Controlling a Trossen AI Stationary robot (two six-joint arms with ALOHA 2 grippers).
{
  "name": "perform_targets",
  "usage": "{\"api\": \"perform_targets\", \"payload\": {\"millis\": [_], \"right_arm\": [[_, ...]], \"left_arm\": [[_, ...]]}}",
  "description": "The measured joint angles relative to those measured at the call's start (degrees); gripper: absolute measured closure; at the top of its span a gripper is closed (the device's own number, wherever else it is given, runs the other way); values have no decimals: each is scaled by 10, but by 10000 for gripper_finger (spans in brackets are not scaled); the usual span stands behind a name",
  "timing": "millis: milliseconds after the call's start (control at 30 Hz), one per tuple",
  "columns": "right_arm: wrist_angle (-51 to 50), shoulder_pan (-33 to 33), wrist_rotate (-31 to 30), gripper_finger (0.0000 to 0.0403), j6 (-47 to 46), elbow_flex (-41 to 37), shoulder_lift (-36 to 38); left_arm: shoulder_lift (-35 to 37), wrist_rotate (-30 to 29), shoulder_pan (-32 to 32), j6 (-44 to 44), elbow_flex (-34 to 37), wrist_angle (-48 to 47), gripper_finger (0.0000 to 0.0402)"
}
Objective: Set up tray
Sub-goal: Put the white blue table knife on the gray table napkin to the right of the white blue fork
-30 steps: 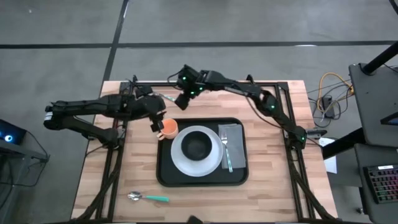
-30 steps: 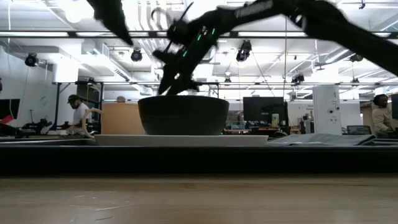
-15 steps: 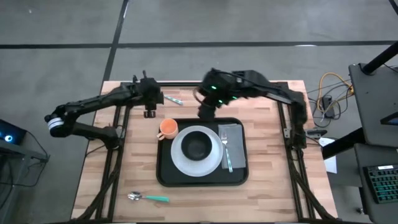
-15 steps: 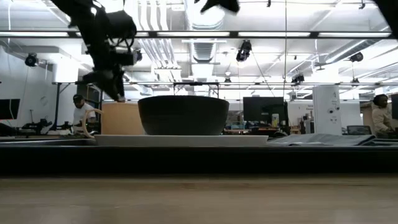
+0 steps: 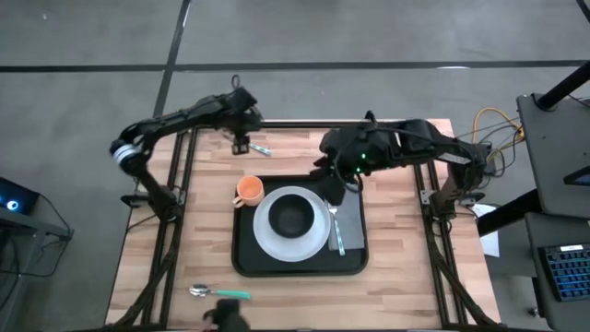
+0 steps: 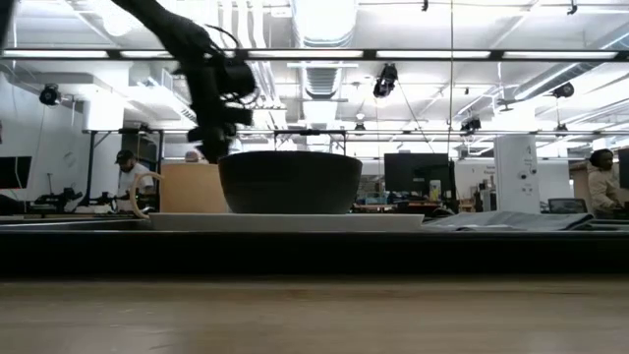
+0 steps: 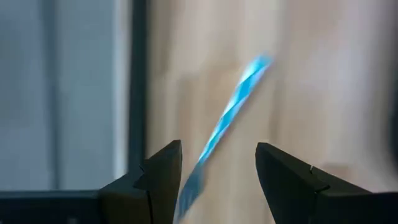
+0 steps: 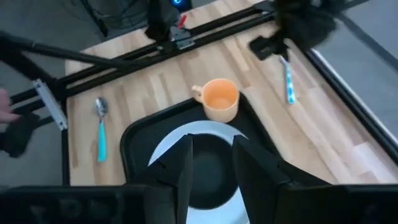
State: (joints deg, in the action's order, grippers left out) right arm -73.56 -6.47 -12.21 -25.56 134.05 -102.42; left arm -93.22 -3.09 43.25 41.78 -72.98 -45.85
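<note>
The black tray (image 5: 247,258) lies mid-table. On it stand a white plate (image 5: 267,242) bearing a black bowl (image 5: 292,219), an orange cup (image 5: 248,191) in its far left corner, and a grey napkin (image 5: 346,201) with a fork (image 5: 336,231) on top. A blue-handled piece of cutlery (image 5: 259,146) lies on the wood near the far edge. My left gripper (image 5: 241,144) hangs open just above it, and the blurred blue handle (image 7: 231,112) shows between the fingers. My right gripper (image 5: 332,189) is raised high over the tray's far right part, its fingers narrowly open with nothing between them (image 8: 212,163).
A teal-handled spoon (image 5: 221,293) lies on the wood near the table's near left edge. A dark shape (image 5: 227,319) shows at the near edge beside it. Black frame rails (image 5: 184,194) run along the table's left, right and far sides.
My left gripper has left the orange cup, swung toward the table's far edge and come down over the blue-handled cutlery. My right gripper has risen and drawn back from the far edge toward the right, and now hangs over the tray. The cup has stayed in place.
</note>
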Motion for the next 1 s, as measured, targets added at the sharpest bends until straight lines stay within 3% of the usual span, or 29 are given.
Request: {"api": "perform_targets", "payload": {"millis": [100, 367, 500, 667, 1000], "right_arm": [[0, -13, 1, 306, -7, -1, -7], [-16, -36, 1, 318, -29, -5, -13], [-17, -45, 0, 318, -30, -6, -13], [-17, -56, 2, 314, -30, -6, -13], [-16, -70, 2, 323, -45, -6, -13]], "left_arm": [[-60, 41, -4, 38, -59, -44, 217], [-164, 51, -4, 91, -153, -158, 217], [-167, 56, -4, 121, -152, -130, 217], [-169, 105, -5, 160, -144, -120, 217], [-172, 105, -8, 186, -76, 6, 217]]}}
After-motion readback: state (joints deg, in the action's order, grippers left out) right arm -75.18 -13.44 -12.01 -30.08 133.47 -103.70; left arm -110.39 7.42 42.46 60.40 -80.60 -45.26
